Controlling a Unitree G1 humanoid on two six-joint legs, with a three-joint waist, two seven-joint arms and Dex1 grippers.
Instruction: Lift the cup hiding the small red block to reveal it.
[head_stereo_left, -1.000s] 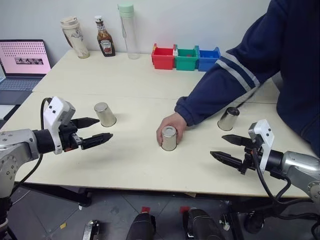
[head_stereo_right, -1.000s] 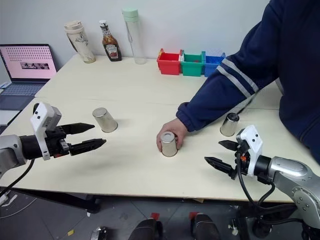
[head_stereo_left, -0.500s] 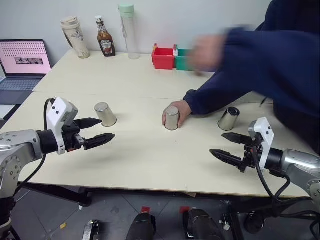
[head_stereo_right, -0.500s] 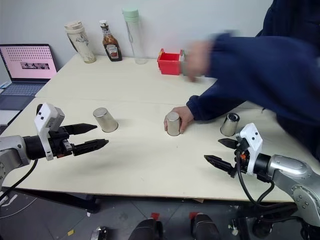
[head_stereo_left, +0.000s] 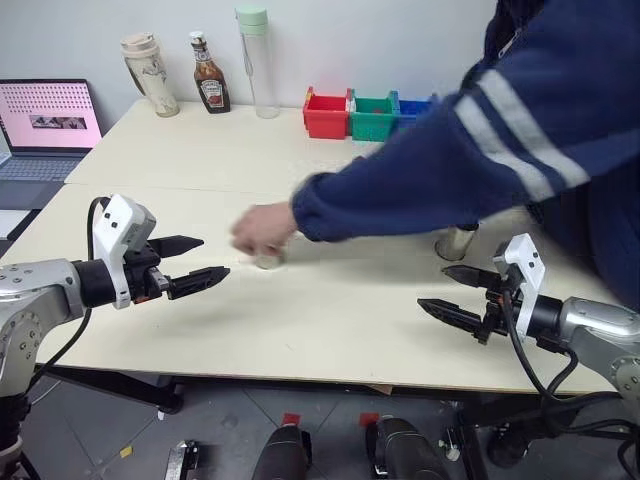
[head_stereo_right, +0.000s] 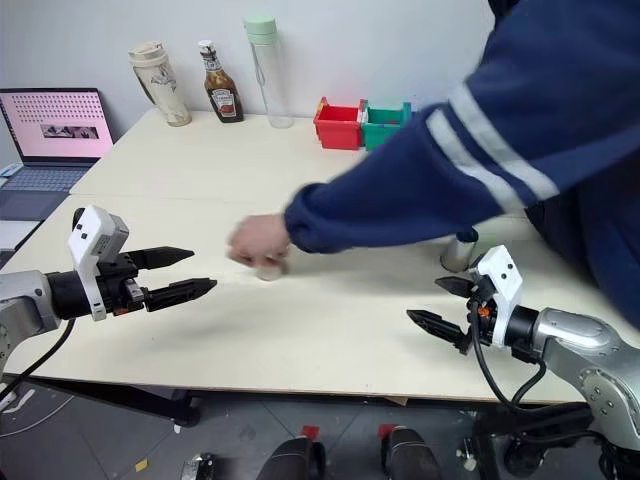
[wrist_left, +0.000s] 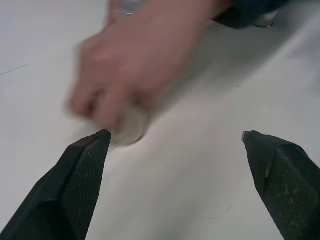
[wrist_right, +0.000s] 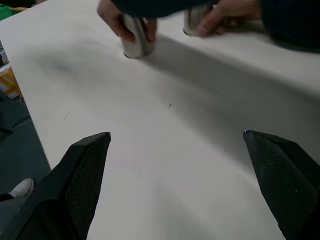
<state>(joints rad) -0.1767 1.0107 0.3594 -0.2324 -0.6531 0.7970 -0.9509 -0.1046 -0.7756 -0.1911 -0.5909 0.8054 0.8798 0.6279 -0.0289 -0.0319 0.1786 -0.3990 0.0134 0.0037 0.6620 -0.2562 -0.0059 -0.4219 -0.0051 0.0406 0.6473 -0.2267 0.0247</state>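
Shuffle in progress – not yet a moment to pick.

Left gripper (head_stereo_left: 215, 256): hangs over the table (head_stereo_left: 330, 320) just left of the person's hand (head_stereo_left: 262, 230), fingers spread wide, nothing between them.

Sliding cup (head_stereo_left: 268, 261): directly under that hand, blurred. A second ago a cup stood alone further left of where the hand is now, and that spot is now bare. The reaching hand has come across since then, and I judge it has dragged that cup inward.

Middle cup (wrist_right: 196, 21): right of the hand, gripped by the person's other hand (wrist_right: 227, 12). From the head camera the navy sleeve (head_stereo_left: 420, 170) covers it.

Far-right cup (head_stereo_left: 455, 243): well to the right of the hand, partly behind the sleeve. It looks unmoved from a second ago.

Right gripper (head_stereo_left: 432, 285): further right again, near the far-right cup, fingers apart and empty.

Small red block: presumably under one of the three cups – which one, these frames cannot tell.

Meaning for the task: positions are being swapped, so any earlier guess at the hiding cup must follow the moving cups. Both arms should wait until the person's arms are clear.
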